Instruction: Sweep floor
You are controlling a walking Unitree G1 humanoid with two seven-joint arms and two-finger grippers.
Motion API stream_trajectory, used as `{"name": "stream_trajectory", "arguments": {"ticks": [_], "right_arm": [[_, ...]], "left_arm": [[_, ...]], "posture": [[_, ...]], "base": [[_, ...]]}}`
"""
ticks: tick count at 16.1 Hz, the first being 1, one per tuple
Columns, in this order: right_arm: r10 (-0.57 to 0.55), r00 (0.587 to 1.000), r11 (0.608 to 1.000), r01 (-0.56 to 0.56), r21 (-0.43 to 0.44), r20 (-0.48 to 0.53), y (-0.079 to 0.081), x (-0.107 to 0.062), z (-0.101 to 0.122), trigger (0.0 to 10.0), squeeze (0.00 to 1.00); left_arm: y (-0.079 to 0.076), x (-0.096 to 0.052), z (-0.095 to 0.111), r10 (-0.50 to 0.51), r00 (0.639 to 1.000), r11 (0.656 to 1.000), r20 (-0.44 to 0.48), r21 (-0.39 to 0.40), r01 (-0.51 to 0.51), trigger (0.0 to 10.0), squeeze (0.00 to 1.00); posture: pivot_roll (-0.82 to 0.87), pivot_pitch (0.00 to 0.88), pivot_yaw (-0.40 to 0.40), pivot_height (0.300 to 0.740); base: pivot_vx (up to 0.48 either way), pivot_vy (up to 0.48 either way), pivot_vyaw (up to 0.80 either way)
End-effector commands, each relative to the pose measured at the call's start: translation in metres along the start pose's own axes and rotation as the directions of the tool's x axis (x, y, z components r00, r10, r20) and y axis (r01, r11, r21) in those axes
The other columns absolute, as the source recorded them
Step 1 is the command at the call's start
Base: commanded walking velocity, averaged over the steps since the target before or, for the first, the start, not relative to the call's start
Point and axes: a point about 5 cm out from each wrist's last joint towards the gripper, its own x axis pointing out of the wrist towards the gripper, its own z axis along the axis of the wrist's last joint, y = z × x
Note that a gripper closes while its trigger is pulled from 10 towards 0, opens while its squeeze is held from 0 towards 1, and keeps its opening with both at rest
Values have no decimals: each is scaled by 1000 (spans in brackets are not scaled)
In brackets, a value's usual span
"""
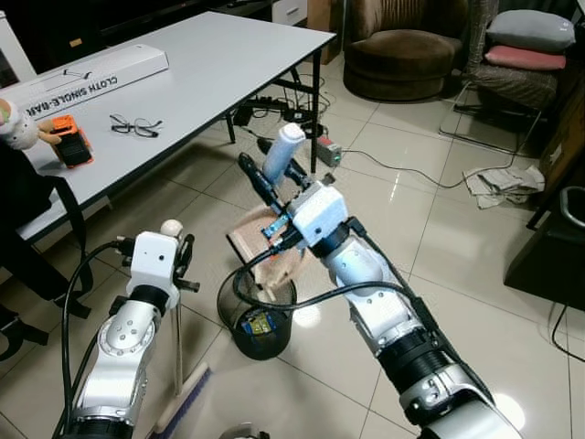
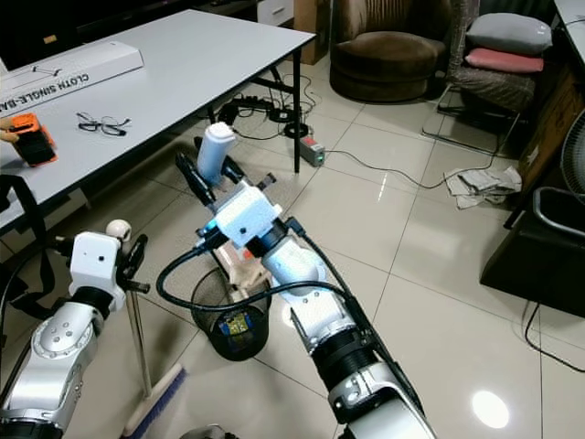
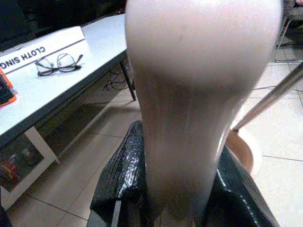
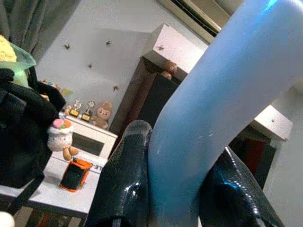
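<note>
Right arm: nearest the head camera, rising from 5 o'clock; the right gripper [image 1: 272, 174] is clamped round the pale-blue dustpan handle [image 1: 282, 151], both black fingers [image 4: 124, 175] pressed to its sides.
Dustpan: the tan pan [image 1: 265, 240] hangs tilted over the black waste bin [image 1: 256, 315], mouth toward the bin's 12 o'clock rim.
Left gripper [image 1: 180, 251]: at 8 o'clock, closed on the broom handle [image 1: 176, 343] just under its rounded cap [image 1: 171, 227].
Broom head: blue bristles [image 1: 187, 402] rest on the tiles at 7 o'clock of the bin.
Step, as I judge it: emptying the pan.
Doing it well: keep the pan's lip inside the rim, tip steeply, hold the broom upright and clear.
Risk: the power strip [image 1: 327, 152] and cables lie near at 1 o'clock.
</note>
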Motion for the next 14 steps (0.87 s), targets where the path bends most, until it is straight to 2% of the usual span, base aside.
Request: {"name": "stream_trajectory", "arguments": {"ticks": [1, 3, 4, 8, 11, 13, 14], "right_arm": [[37, 995, 998, -33, -44, 89, 1, 7, 14, 10000, 0], [57, 995, 996, -51, -75, 86, 2, 6, 14, 10000, 0], [75, 994, 989, -64, -134, 77, 2, 5, 13, 10000, 0], [100, 990, 988, -88, -130, 95, 6, 3, 14, 10000, 0], [80, 990, 991, -67, -118, 112, 5, 4, 16, 10000, 0], [78, 991, 988, -62, -142, 110, 4, 4, 16, 10000, 0], [71, 993, 979, -51, -199, 94, 1, 3, 15, 10000, 0]], "left_arm": [[1, 5, 8, 3, 999, 1000, 33, 22, -3, 10000, 0], [1, 5, 8, 1, 999, 1000, 32, 22, -2, 10000, 0], [1, 5, 7, 3, 1000, 1000, 30, 18, -3, 10000, 0], [1, 5, 6, 5, 1000, 1000, 27, 16, -6, 10000, 0], [1, 6, 6, 8, 1000, 1000, 27, 15, -8, 10000, 0], [0, 6, 5, 8, 1000, 1000, 27, 14, -8, 10000, 0], [0, 6, 5, 5, 1000, 1000, 27, 16, -5, 10000, 0]], "posture": [[61, 0, 51, 740], [60, 0, 51, 740], [59, 0, 51, 740], [59, 0, 49, 740], [59, 0, 46, 740], [57, 0, 46, 740], [55, 0, 46, 740]], "base": [[0, 0, 0], [0, 0, 0], [0, 0, 0], [0, 0, 0], [0, 0, 0], [0, 0, 0], [0, 0, 0]]}}
